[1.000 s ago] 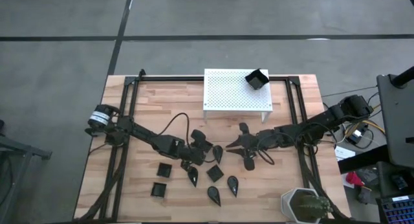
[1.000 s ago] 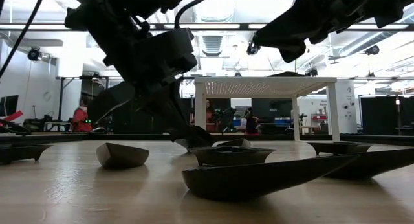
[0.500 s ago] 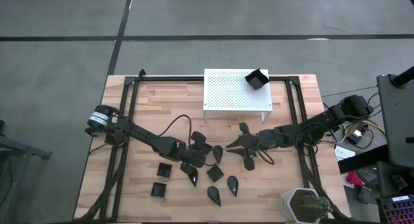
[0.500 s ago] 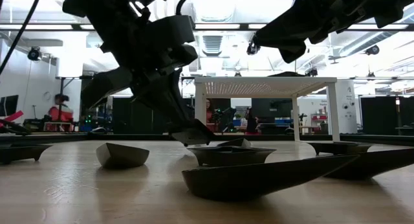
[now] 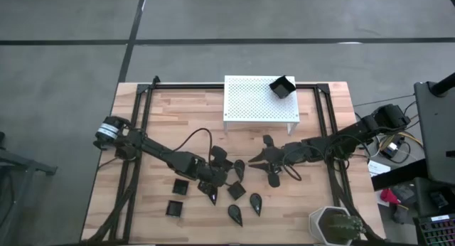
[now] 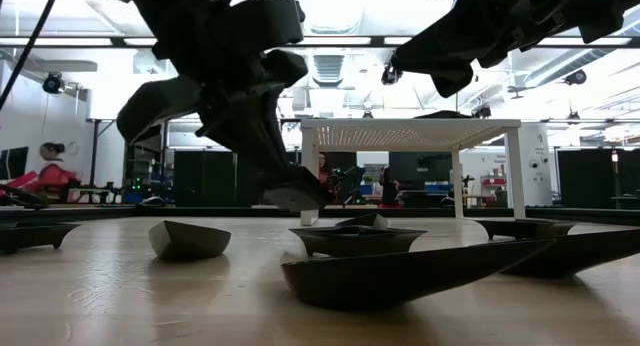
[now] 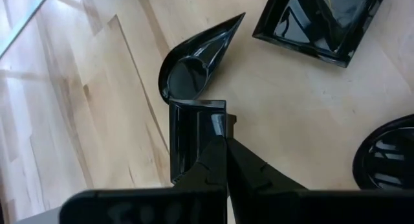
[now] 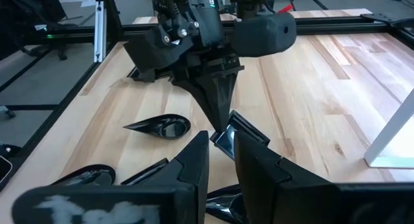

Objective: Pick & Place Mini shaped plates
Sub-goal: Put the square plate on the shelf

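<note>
From above, the left tool [image 5: 217, 176] sits over the middle of the wooden counter [image 5: 156, 114], among scattered small glossy black dishes [image 5: 240, 207], and clamps the rim of one small square black plate [image 5: 221, 173]. The right tool [image 5: 260, 159] hovers just across from it, near a teardrop dish [image 5: 274, 179]. Another square black dish [image 5: 282, 87] rests on a corner of the white perforated metal stand [image 5: 250, 100] at the counter's far edge. A white pot with a green plant [image 5: 334, 226] stands at the near right corner.

At counter height, the held plate [image 6: 292, 197] hangs tilted, clear of the wood, above the dishes lying there [image 6: 410, 271].

The left wrist camera shows the fingers [image 7: 213, 169] clenched on the square plate's [image 7: 191, 136] rim, with a teardrop dish [image 7: 194, 65] just beyond.

From the right wrist, that arm's own fingers [image 8: 197, 162] stand slightly apart, grasping nothing, facing the left tool [image 8: 220, 123] and its plate [image 8: 238, 136].
</note>
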Controlling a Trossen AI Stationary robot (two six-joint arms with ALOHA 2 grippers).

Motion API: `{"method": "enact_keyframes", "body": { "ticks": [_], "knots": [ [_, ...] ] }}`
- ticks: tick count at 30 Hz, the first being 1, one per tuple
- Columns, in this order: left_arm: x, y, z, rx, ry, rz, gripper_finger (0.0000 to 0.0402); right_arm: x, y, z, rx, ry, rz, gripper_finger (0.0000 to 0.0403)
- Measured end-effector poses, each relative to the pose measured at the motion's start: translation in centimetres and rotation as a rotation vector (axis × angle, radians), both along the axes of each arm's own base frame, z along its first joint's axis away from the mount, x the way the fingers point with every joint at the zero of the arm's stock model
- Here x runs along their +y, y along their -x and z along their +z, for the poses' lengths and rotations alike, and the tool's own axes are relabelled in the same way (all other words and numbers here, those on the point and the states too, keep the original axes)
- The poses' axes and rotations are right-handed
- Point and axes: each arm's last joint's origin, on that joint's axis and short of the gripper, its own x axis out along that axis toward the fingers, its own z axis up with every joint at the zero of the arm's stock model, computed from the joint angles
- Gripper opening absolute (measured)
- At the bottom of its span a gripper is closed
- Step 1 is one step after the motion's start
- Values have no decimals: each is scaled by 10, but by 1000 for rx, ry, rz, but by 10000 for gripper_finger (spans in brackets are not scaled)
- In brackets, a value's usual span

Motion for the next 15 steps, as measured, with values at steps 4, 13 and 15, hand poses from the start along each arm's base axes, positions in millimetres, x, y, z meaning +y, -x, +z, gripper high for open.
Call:
{"method": "enact_keyframes", "body": {
  "ticks": [4, 13, 15],
  "knots": [
    [0, 0, 1, 9, -3, 0, 0, 0, 0, 0, 0, 2, 1, 68],
    [-1, -1, 7, 41, 40, -13, 0, 1, 0, 0, 0, 26, 57, 68],
    [-2, -1, 9, 47, 69, -16, 0, 2, 0, 0, 0, 25, 70, 68]
  ]
}}
